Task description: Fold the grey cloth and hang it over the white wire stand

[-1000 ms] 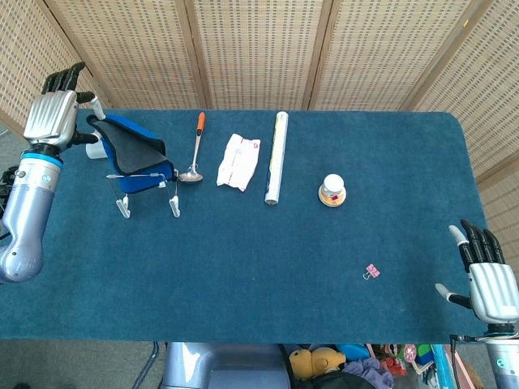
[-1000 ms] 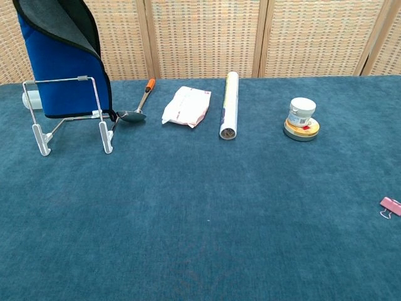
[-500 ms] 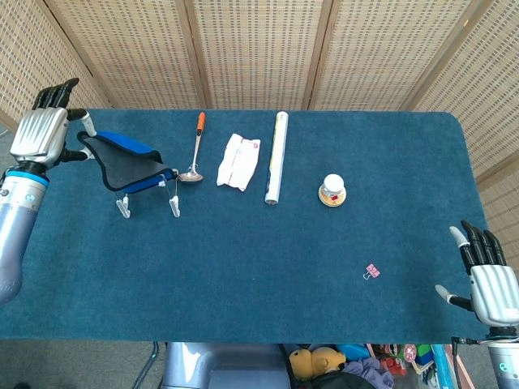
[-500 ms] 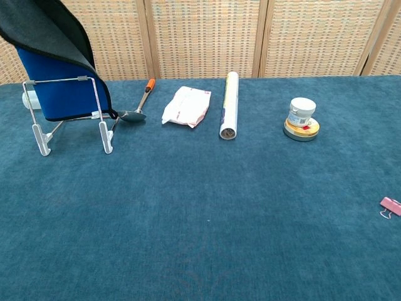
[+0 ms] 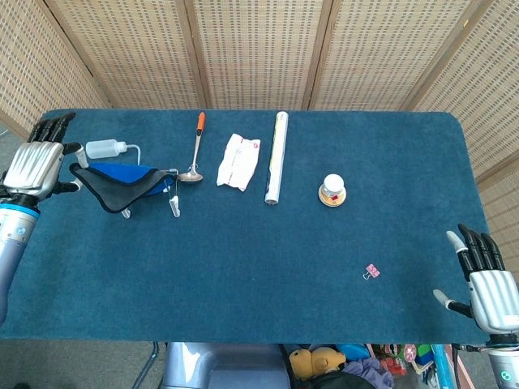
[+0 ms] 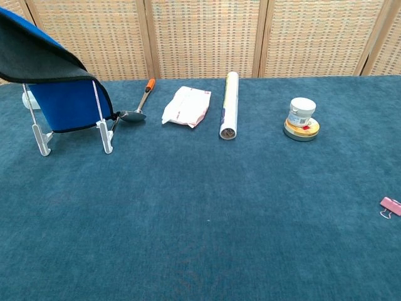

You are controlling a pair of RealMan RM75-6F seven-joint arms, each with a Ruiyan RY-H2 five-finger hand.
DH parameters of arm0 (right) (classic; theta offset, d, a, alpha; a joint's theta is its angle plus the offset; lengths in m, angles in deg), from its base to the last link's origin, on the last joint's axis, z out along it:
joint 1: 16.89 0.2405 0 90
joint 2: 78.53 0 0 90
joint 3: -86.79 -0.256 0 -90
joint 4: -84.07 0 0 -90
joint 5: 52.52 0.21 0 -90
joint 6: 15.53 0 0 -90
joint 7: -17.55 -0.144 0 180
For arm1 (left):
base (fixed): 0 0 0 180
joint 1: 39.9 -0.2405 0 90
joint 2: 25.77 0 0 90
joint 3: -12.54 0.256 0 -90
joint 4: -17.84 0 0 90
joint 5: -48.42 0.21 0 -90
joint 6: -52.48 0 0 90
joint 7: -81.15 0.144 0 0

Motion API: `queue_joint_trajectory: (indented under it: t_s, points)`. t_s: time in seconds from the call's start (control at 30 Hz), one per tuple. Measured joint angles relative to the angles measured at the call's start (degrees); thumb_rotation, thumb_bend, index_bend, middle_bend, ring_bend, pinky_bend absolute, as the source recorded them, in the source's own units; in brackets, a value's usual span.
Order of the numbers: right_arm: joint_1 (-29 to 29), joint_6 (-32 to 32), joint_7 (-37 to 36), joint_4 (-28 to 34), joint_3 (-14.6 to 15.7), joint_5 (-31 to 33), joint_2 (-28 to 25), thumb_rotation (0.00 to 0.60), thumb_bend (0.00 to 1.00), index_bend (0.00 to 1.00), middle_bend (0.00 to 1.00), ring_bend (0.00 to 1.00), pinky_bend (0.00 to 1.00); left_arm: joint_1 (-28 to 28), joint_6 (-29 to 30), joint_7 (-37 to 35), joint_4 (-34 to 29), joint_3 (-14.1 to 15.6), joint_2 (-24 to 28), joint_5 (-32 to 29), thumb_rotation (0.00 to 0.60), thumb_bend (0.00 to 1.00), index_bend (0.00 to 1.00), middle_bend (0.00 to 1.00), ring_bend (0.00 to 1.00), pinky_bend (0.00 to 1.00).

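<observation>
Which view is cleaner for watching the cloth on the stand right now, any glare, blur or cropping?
Head view: even light, sharp, no glare; cloth, stand and left hand all in frame. Chest view: equally sharp, but the cloth is cropped at the top-left corner and neither hand shows.

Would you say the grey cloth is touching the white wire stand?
Touching: in the chest view the grey cloth drapes over the top of the white wire stand.
</observation>
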Motion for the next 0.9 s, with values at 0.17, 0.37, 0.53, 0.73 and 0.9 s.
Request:
queue_joint_trajectory:
  t_s: [0.17,0.37,0.53,0.73,0.9]
  points:
    - [-0.23,0.57,-0.22,0.19,0.1,-0.45,-0.2,0.6,0.0,0.0,0.0,0.0,0.0,-0.54,0.47,0.79,-0.08,1.13,-1.34,1.42,0.6,0.59,0.76,0.0,0.0,0.0]
    - [-0.34,0.74,-0.67,0.2,0.18,-0.65,-0.39,0.6,0.0,0.0,0.0,0.0,0.0,-0.63,0.52,3.88,0.07,2.28,-2.74,0.87,0.6,0.59,0.72,0.0,0.0,0.0]
    - [-0.44,0.98,-0.96,0.21,0.29,-0.96,-0.5,0.6,0.0,0.0,0.0,0.0,0.0,-0.48,0.18,6.39,0.73,3.15,-4.7,-1.43,0.6,0.59,0.71,0.0,0.0,0.0]
    - [-0.53,1.11,-1.27,0.25,0.31,-1.05,-0.68,0.6,0.0,0.0,0.0,0.0,0.0,-0.14,-0.94,9.06,2.79,4.68,-7.51,-3.17,0.6,0.52,0.46,0.0,0.0,0.0]
    - [-0.57,1.13,-1.28,0.3,0.32,-1.06,-0.7,0.6,0.0,0.0,0.0,0.0,0.0,0.04,-1.07,10.09,4.94,5.39,-10.35,-3.24,0.6,0.29,0.0,0.0,0.0,0.0]
